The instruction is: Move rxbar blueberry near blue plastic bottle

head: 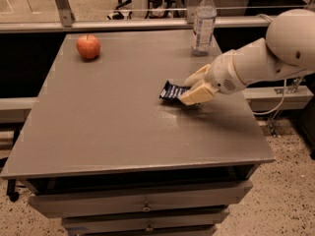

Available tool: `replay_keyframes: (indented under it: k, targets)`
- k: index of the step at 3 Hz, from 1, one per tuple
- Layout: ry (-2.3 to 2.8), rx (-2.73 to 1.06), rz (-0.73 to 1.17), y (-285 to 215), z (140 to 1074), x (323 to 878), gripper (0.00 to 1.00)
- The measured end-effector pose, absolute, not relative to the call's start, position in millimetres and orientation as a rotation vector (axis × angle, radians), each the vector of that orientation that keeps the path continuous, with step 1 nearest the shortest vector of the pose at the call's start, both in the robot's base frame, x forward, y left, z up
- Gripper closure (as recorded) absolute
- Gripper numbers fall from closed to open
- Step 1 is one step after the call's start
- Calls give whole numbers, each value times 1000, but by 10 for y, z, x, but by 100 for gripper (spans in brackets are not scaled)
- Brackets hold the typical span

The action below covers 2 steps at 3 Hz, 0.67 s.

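Arm reaches in low from 3 o'clock; gripper (187,89) jaws clamped on rxbar blueberry (171,91), blue plastic bottle (204,23) at 12 o'clock

We're looking at a robot lab or test bay. The end effector (184,91) sits low over a grey metal worktop (123,127), clamped on the rxbar blueberry (171,90). Beyond it we see a rail (123,10) and chair casters (118,14). Below it are drawers (142,205) and a speckled floor (290,200).
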<state>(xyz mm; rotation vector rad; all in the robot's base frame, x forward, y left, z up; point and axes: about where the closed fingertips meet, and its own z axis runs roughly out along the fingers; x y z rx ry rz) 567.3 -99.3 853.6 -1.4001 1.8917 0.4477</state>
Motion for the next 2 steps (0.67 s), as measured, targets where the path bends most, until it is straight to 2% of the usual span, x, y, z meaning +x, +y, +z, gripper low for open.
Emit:
replay_keyframes:
  k: [2]
  targets:
    - [1790, -1413, 234, -1302, 9271, 6408, 100]
